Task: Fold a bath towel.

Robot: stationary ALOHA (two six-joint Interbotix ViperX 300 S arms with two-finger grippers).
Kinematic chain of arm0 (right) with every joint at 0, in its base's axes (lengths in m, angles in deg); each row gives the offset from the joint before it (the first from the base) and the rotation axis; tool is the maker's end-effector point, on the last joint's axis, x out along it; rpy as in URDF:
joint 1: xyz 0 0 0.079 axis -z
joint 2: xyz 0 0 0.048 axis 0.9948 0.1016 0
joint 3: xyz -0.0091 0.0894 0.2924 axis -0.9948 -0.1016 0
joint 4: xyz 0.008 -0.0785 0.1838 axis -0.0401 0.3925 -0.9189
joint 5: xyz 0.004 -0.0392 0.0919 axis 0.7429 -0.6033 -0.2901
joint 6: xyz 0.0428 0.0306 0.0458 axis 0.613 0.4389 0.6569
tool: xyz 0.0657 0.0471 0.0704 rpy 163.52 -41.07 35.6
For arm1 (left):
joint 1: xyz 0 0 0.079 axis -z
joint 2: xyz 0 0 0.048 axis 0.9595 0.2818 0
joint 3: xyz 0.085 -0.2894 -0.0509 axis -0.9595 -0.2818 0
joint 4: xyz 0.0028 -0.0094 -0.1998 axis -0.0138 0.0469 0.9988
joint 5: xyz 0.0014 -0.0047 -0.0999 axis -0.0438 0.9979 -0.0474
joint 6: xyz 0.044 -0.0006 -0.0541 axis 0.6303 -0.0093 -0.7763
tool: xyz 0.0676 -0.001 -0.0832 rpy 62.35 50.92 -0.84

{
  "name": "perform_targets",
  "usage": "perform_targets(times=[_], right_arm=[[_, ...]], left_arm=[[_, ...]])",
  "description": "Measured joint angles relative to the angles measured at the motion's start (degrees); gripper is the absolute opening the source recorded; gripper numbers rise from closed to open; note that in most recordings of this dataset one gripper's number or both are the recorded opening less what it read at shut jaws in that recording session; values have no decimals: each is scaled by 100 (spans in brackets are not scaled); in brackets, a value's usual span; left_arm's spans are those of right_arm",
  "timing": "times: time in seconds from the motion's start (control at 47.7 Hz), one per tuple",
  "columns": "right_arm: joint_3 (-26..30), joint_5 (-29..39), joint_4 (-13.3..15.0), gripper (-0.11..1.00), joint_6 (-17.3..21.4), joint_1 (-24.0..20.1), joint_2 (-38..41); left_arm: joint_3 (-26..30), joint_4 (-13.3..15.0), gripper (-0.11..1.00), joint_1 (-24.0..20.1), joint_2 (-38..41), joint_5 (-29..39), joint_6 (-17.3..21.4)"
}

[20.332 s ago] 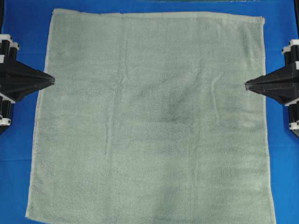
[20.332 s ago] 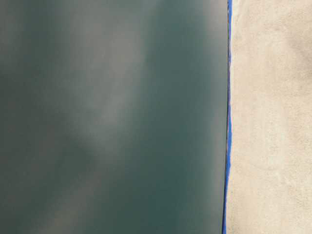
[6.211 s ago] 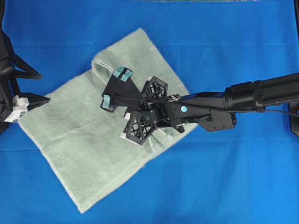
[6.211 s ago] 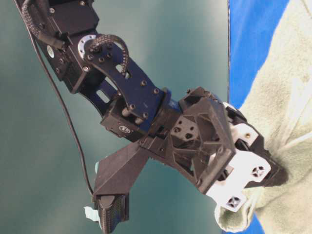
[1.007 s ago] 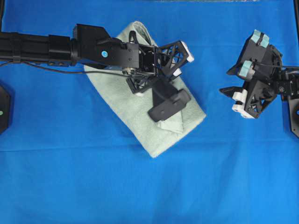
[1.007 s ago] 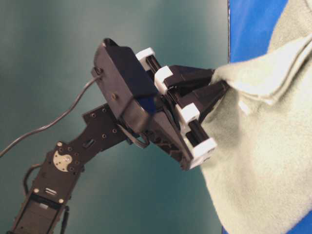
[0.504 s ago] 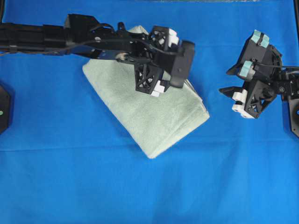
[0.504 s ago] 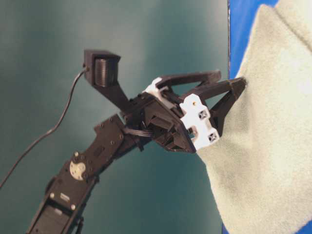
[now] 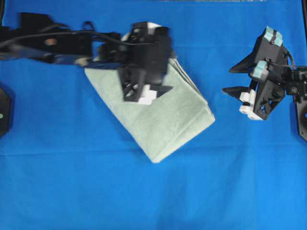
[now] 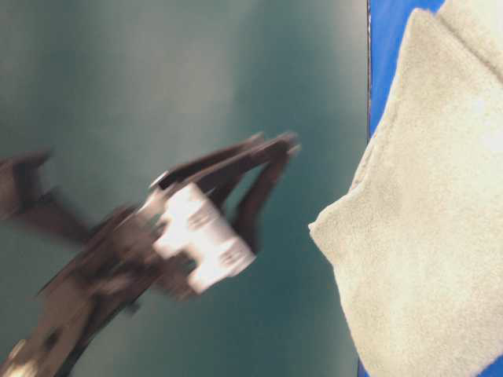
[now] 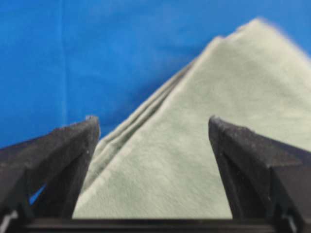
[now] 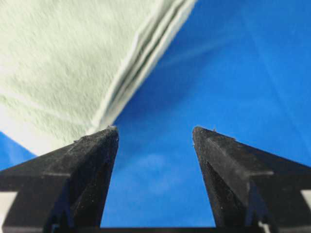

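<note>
Left arm stretches in from the left edge, blurred, its left gripper (image 9: 158, 91) hanging above the upper part of the bath towel (image 9: 158, 117), jaws spread wide and holding nothing. Table-level view shows those jaws clear of the cloth. The towel lies folded into a compact layered rectangle, angled on the blue counter (image 9: 153, 191), just left of center. Right gripper (image 9: 229, 80) sits off to the right, tilted, jaws apart, empty, pointing toward the towel.

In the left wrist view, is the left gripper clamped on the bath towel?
No: the left gripper is open, its jaws spread wide with nothing pinched, and the folded bath towel lies beyond them.
</note>
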Motion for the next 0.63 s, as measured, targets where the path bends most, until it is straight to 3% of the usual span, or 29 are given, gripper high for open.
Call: perform_targets(times=[0.189,0.336,0.629], right_arm=[[88,-9,193,64,-9,0,-176],[97,-114,316,64,-9,0,-422],[-26,-378,712,64,-18,-9,-1283]], left_arm=[[-1195,9,86,132,-1459,-747,-870],[-2171,9,86,123,-2821,-1222,-1274],[-3252,9,86,281,-4834,-1283,-1389]])
